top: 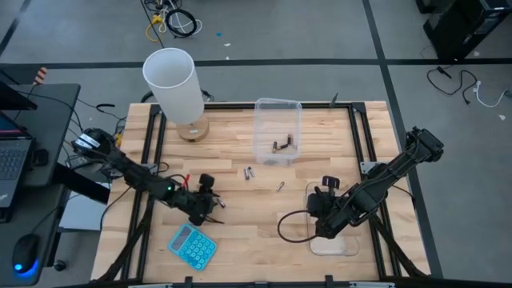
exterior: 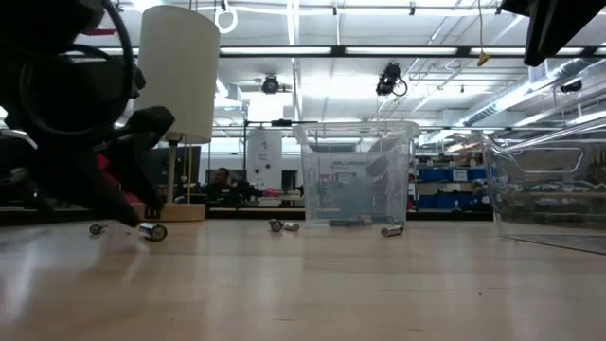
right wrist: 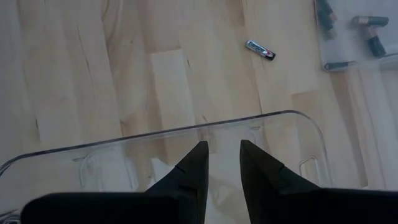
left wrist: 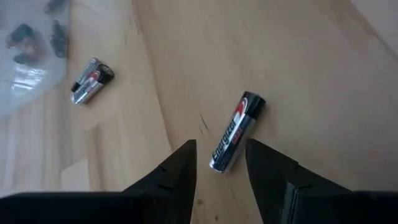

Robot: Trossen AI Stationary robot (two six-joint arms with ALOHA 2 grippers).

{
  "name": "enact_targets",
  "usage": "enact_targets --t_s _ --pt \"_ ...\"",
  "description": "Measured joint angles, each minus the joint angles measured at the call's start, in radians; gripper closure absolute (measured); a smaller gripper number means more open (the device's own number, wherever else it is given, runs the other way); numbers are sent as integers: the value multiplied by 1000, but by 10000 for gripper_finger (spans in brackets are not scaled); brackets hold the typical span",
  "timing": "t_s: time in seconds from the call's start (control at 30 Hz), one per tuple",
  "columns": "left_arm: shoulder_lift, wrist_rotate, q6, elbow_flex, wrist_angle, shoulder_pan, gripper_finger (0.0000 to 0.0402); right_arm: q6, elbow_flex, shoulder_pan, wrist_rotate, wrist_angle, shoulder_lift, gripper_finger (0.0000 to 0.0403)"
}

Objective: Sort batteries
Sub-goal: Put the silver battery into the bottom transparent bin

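The left gripper (left wrist: 221, 163) hangs low over the wooden table (top: 240, 240), just beyond the blue calculator (top: 193, 246), with its fingers (left wrist: 177, 171) apart and holding nothing. A silver-and-black battery (left wrist: 236, 132) lies flat on the table with its near end between the fingertips; whether it touches them cannot be told. A pair of batteries (left wrist: 91, 81) lies side by side farther from the calculator, toward the far clear tub (top: 277, 128). That tub stands near the far edge of the table, beside the white lamp (top: 174, 88), and holds several dark batteries (top: 284, 145). One more single battery (right wrist: 260, 50) lies on the bare wood between the far tub and the near tub (right wrist: 186, 134). The right gripper (right wrist: 222, 163) hangs over the near tub, well apart from the calculator on the other side of the table, with a narrow gap between its fingers and nothing between them.
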Motion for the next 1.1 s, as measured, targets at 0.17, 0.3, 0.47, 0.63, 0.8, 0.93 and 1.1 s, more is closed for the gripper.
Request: enact_targets --t_s 0.17,0.3,0.47,0.63,0.8,0.93,1.1 --pt "0 71 27 0 0 38 261 -1 0 0 0 0 0 325" --pt "0 102 51 0 -1 62 261 0 0 0 0 0 0 325" --pt "0 173 52 0 -1 96 261 -1 0 0 0 0 0 325" --pt "0 202 67 0 -1 122 261 -1 0 0 0 0 0 325" --pt "0 232 77 0 -1 151 261 -1 0 0 0 0 0 325" --pt "0 261 79 0 0 173 261 -1 0 0 0 0 0 325" --pt "0 284 80 0 0 182 261 -1 0 0 2 0 0 325"
